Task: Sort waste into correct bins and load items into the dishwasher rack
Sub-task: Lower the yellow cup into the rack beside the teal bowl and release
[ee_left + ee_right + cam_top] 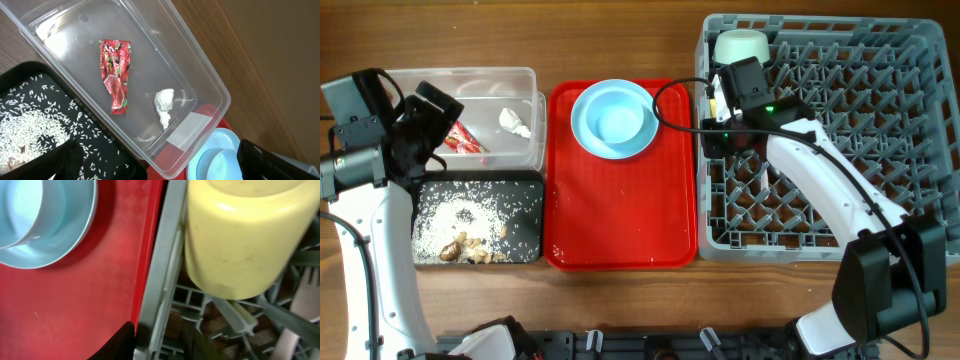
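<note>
A clear plastic rectangular tub (470,75) sits at the far left of the wooden table (620,40). A small red crinkled wrapper (116,75) lies flat in its left part, long axis slanting from far left to near right. A crumpled white tissue scrap (164,106) lies apart from it, toward the tub's right end.

Just near of the tub is a shallow black rectangular tray (530,215). It holds loose white rice grains (460,212), with brownish food bits (460,250) at its near edge.

The left gripper (160,155) hangs over the tub, jaws spread wide and grasping nothing.

On the flat red serving tray (620,210) in the middle, a large light-blue plate (582,125) lies at the far end. A small light-blue bowl (620,122) stands upright on it.

The large grey lattice crate (880,90) fills the right side. A pale green bowl (740,45) is in its far left corner.

The right gripper (160,340) is at the crate's left wall, jaws parted and empty. A small yellow cup (240,235) sits just inside that wall, beyond the fingertips. Which way its mouth faces cannot be told. A white plastic fork (305,295) lies right of the cup, tines toward the far side.
</note>
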Action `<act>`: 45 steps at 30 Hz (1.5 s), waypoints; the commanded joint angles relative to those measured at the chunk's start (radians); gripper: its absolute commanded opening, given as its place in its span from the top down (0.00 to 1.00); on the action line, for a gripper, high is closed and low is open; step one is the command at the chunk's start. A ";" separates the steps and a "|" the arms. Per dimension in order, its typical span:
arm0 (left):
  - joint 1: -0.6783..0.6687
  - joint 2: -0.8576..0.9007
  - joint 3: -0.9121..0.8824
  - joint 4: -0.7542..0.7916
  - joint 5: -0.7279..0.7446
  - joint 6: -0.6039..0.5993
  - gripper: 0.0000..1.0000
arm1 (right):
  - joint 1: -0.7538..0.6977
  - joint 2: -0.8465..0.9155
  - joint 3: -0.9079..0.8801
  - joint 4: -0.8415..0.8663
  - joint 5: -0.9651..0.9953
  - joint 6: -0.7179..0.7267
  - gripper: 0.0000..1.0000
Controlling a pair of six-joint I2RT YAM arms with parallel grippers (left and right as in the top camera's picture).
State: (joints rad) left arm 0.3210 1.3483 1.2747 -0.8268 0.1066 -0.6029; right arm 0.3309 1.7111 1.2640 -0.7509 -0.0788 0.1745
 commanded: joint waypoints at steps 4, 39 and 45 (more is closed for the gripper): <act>0.005 -0.006 0.008 0.002 0.005 0.016 0.00 | 0.006 0.004 -0.013 0.005 -0.070 0.016 0.76; 0.005 -0.006 0.008 0.002 0.005 0.016 0.00 | 0.053 0.004 -0.013 -0.063 -0.076 0.090 0.90; 0.005 -0.006 0.008 0.002 0.005 0.016 0.00 | 0.053 0.004 -0.013 -0.072 -0.071 0.089 0.87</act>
State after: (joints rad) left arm 0.3210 1.3483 1.2747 -0.8268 0.1066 -0.6029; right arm 0.3550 1.7069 1.2636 -0.8047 -0.1116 0.2687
